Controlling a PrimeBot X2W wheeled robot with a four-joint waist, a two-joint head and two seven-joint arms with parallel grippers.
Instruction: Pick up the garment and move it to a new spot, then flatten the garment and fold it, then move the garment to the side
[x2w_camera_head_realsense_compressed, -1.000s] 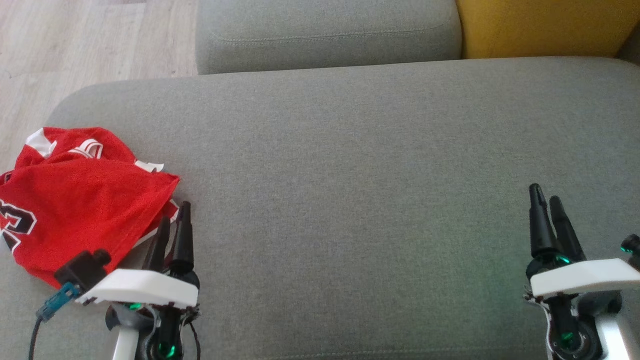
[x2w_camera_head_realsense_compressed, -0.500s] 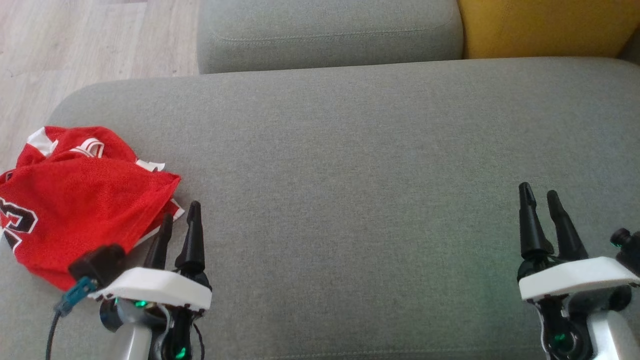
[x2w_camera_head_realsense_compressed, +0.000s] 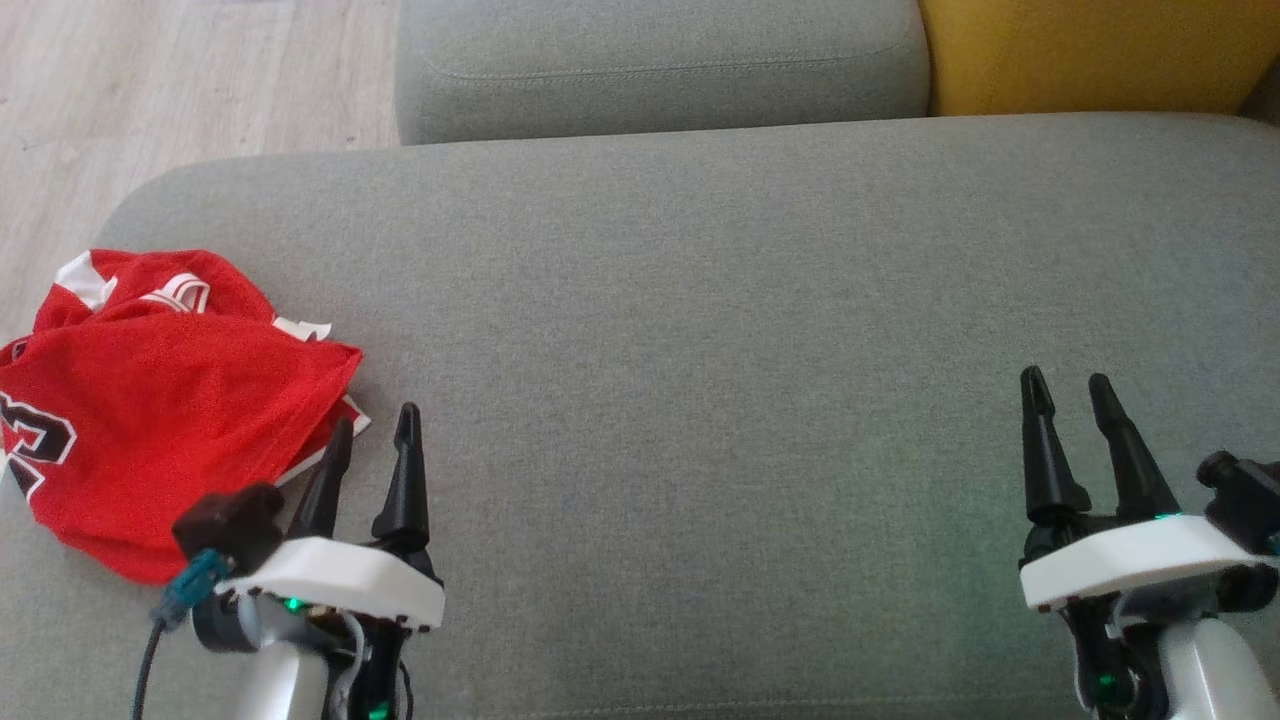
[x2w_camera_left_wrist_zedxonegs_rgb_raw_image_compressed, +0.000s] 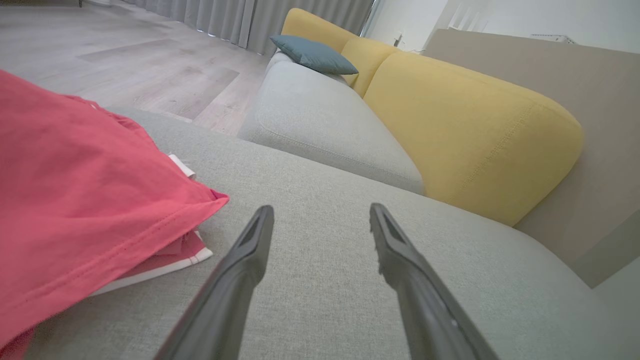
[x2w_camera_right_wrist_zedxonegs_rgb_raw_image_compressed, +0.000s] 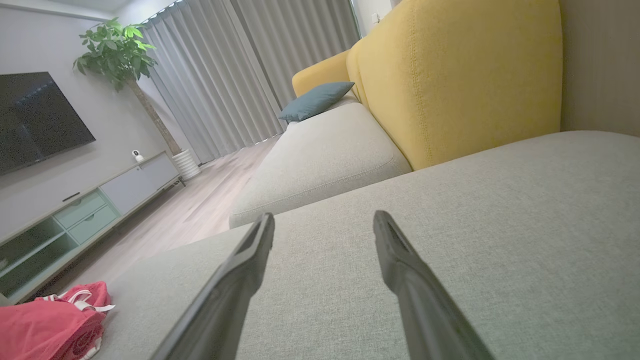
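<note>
Head view: the left gripper, fingers spread and empty, sits just right of the red jersey, which lies bunched at the left end of the grey seat. The right gripper, likewise spread and empty, is well apart at the right, so the left is nearer; beyond, a yellow backrest, nothing blocking.

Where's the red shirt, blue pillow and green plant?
Crumpled red jersey (x2w_camera_head_realsense_compressed: 150, 400), head view, on its top fold.
Soft teal-blue pillow (x2w_camera_left_wrist_zedxonegs_rgb_raw_image_compressed: 312, 54), left wrist view, its middle.
Leafy green plant (x2w_camera_right_wrist_zedxonegs_rgb_raw_image_compressed: 117, 50), right wrist view, its leaves.
</note>
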